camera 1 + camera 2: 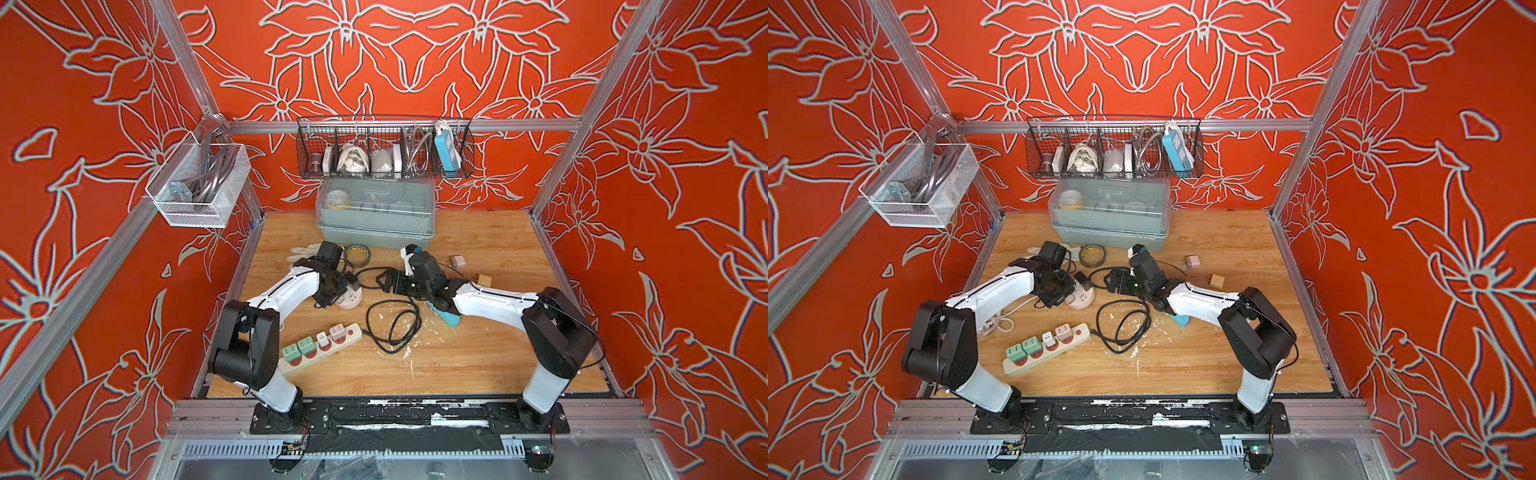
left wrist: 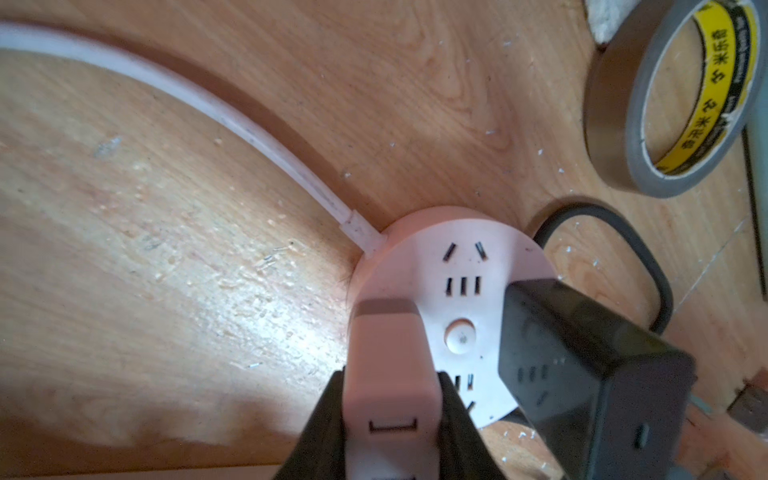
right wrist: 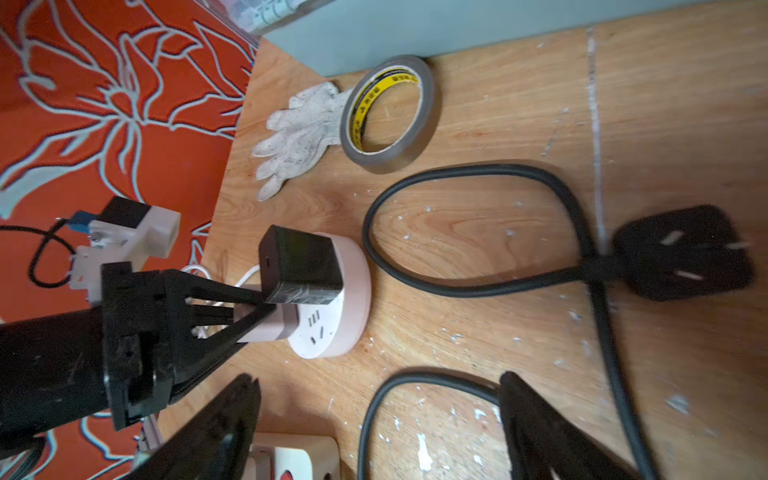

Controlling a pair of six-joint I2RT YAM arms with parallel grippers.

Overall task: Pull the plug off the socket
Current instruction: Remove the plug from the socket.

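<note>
On red-walled wooden tabletop (image 1: pixel 478 357) — left end effector (image 2: pixel 390 376) clamps plug (image 2: pixel 384 340), right end effector (image 3: pixel 378 380) apart.

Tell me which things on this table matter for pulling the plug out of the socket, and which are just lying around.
For the job: pink plug, round socket.

Lying about: black adapter in the same socket, tape roll, glove, black cord, power strip, grey box.
</note>
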